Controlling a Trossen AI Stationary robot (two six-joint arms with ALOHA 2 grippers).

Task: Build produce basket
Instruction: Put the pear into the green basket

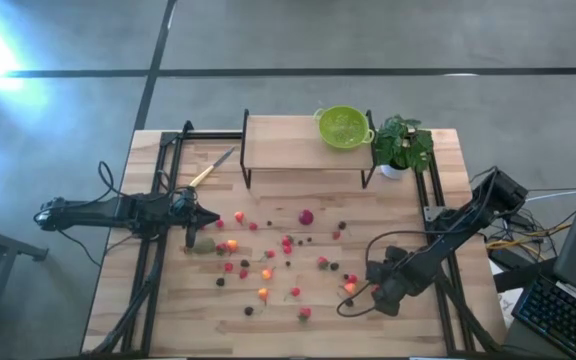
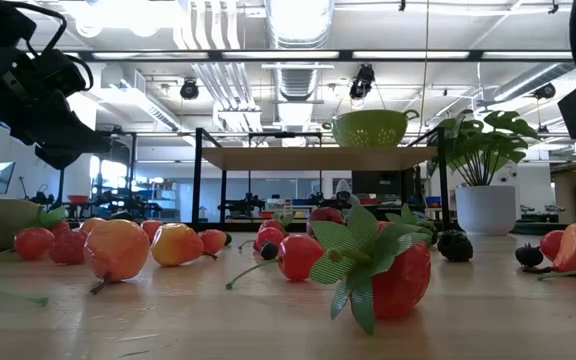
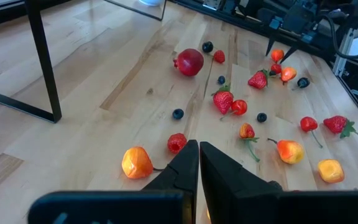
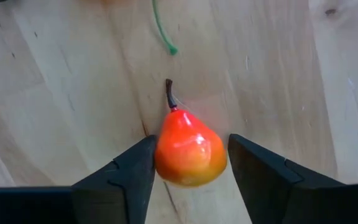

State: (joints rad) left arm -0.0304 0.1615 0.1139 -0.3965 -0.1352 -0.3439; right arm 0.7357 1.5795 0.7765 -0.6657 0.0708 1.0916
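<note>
One small pear (image 4: 188,152) sits between my right gripper (image 4: 190,163) fingers, not yet pinched — I close evenly, keep it centred | left gripper (image 3: 199,163) clenched, empty, near the kiwi (image 1: 204,245) | counts: one basket (image 1: 343,127) on the shelf (image 1: 278,143), roughly two dozen scattered fruits — one kiwi.

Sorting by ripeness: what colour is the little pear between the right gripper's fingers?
Red-orange, yellower at the base, dark stem: pear, best in the right wrist view.

The right gripper (image 4: 188,163) flanks the small pear, and its fingertips are cut off
</note>
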